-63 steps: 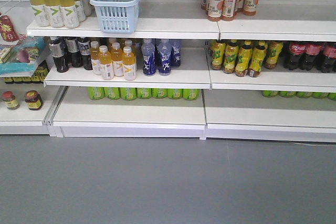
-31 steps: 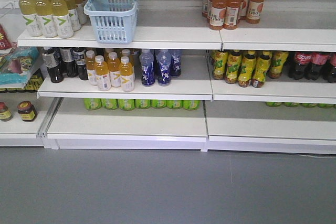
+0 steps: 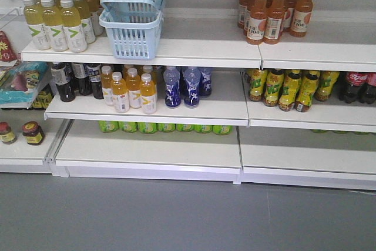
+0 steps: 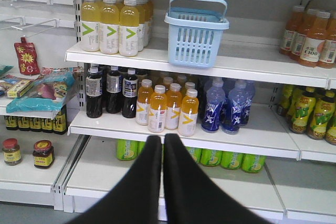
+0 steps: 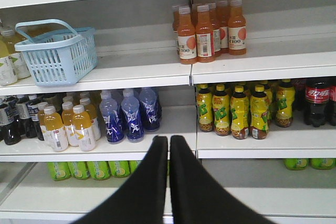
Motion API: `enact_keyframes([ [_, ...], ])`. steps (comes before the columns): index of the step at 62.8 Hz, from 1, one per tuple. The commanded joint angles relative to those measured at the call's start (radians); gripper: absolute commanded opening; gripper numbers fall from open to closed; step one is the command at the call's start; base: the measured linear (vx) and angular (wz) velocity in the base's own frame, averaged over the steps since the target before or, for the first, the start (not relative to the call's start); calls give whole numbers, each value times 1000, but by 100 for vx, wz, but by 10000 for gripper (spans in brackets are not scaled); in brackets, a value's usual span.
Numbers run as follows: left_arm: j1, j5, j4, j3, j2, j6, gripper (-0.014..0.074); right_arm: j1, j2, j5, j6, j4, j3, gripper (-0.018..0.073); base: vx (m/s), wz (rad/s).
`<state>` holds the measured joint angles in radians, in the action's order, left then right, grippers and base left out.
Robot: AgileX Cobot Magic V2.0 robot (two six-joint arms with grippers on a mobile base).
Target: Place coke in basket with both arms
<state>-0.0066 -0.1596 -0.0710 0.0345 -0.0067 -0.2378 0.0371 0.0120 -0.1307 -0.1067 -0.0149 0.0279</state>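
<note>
Pale-blue basket [image 3: 130, 24] sits upper left on a shelf [image 3: 200, 45]; coke [image 5: 316, 100] stands far right, mid-frame. My left fingers [image 4: 156, 145] and right fingers [image 5: 161, 148] are pressed together, empty.

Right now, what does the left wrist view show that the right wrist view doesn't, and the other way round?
Only the left wrist view shows the red pouch hanging at far left, with a small jar lower down on that side. Only the right wrist view shows the coke, at its far right edge beside the yellow-labelled bottles. Both show the basket, standing higher than the blue bottles, and each has its own gripper shut and empty in the foreground: the left gripper and the right gripper.
</note>
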Motion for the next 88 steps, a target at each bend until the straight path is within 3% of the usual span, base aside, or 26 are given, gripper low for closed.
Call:
enact_keyframes([
  [1,1,70,7,13,-21,-3,-6,1,15,71,9,4,15,-4,15,7],
  [88,1,70,7,13,-21,-3,-6,1,15,71,9,4,15,-4,11,-2],
])
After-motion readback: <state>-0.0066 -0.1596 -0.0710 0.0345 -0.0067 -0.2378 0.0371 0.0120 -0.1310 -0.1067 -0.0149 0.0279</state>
